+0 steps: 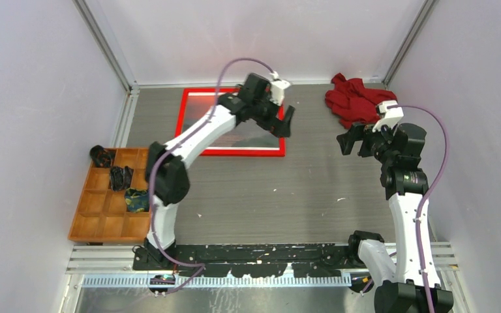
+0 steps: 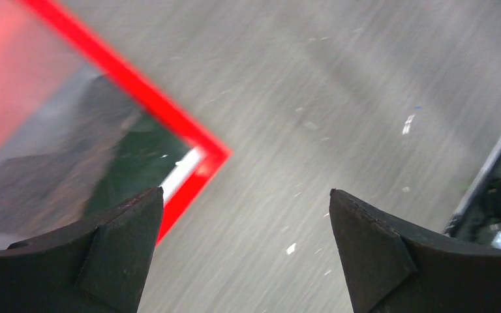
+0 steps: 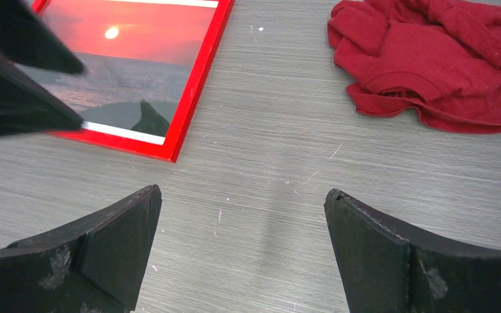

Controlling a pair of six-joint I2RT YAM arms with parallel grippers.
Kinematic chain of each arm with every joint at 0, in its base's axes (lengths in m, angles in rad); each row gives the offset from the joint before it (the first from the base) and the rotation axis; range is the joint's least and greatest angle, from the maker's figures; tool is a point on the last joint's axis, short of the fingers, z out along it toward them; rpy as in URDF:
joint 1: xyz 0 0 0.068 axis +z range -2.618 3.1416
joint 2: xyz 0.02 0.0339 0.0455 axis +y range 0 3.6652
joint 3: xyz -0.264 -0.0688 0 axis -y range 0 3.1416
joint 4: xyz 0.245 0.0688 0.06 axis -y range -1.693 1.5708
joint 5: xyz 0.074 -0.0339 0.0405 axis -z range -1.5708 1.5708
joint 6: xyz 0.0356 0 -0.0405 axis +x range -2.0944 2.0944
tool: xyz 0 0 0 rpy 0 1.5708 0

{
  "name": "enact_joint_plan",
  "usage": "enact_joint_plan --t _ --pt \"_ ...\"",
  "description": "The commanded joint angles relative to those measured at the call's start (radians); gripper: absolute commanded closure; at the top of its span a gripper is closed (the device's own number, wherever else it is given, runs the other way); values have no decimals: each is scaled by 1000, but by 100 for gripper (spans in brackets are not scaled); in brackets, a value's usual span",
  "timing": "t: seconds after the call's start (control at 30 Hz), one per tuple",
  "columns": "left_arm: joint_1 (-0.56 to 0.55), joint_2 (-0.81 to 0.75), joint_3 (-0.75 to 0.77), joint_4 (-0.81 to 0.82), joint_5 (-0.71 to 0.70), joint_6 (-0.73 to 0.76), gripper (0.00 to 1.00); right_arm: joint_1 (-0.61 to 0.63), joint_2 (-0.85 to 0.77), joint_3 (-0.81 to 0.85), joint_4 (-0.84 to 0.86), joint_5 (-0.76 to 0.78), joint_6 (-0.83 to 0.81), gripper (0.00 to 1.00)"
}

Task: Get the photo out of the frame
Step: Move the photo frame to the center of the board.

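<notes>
The table (image 1: 287, 195) spreads grey under me. The frame (image 3: 199, 85) lies flat at its 11 o'clock, with the photo (image 3: 137, 39) inside it, face up. A cloth (image 1: 352, 99) sits at 1 o'clock and a tray (image 1: 94, 203) at 9. My left gripper (image 2: 244, 195) hovers over the frame's near-right corner, fingers wide apart and empty. My right gripper (image 3: 242, 192), at 3 o'clock, is spread just as wide and holds nothing.
</notes>
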Motion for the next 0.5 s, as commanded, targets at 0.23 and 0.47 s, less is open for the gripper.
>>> enact_joint_plan --t 0.23,0.47 --pt "340 -563 -510 -61 -37 264 0 48 -39 -23 83 -262 54 0" --pt "549 -884 -807 -61 -2 352 0 424 149 113 -3 -30 -140 0"
